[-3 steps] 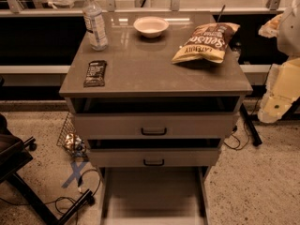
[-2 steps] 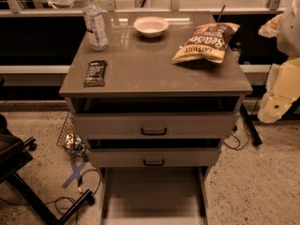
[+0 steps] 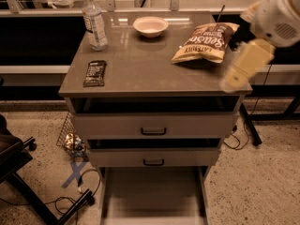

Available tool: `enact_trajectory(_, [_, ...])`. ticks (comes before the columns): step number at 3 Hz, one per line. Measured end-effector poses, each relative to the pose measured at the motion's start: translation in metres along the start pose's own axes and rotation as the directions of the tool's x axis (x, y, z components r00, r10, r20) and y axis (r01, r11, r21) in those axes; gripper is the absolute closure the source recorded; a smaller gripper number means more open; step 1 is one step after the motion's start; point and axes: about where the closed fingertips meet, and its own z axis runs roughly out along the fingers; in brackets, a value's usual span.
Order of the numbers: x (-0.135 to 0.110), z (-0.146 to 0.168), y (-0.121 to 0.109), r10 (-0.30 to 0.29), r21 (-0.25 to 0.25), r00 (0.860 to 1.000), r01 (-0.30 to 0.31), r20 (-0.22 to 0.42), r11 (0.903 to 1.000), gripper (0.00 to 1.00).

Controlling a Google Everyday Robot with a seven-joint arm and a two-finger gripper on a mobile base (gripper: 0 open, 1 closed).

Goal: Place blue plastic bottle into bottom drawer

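Bottle upright at back left corner of counter, white cap on, pale label round its middle. Nothing touching it.

Bottom drawer pulled out at cabinet foot, flat pale floor showing.

On the counter: white bowl just right of bottle, at back centre. Chip bag lying flat, back right. Dark bar lying flat near left front edge, forward of bottle.

Hand at far right, over the counter's right front corner, just forward of the chip bag and well apart from bottle. It is smeared; cannot tell whether spread or pressed together. It holds nothing that can be seen.

Top drawer and middle drawer each carry a black handle, with a dark gap above each.
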Motion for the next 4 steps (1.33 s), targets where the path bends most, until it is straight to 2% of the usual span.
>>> enact_trajectory(1, [-0.047,0.039,-0.033,0.097,-0.011,0.964,-0.097,0.249,0.9952,0.0])
enact_trajectory(2, [-0.107,0.068,-0.06,0.127,-0.027,0.872,-0.13,0.473,0.9911,0.0])
enact_trajectory(3, [-0.163,0.087,-0.089,0.122,-0.009,0.745,-0.154,0.656,0.988,0.0])
enact_trajectory(4, [-0.175,0.089,-0.098,0.116,0.012,0.715,-0.172,0.69,0.9851,0.0])
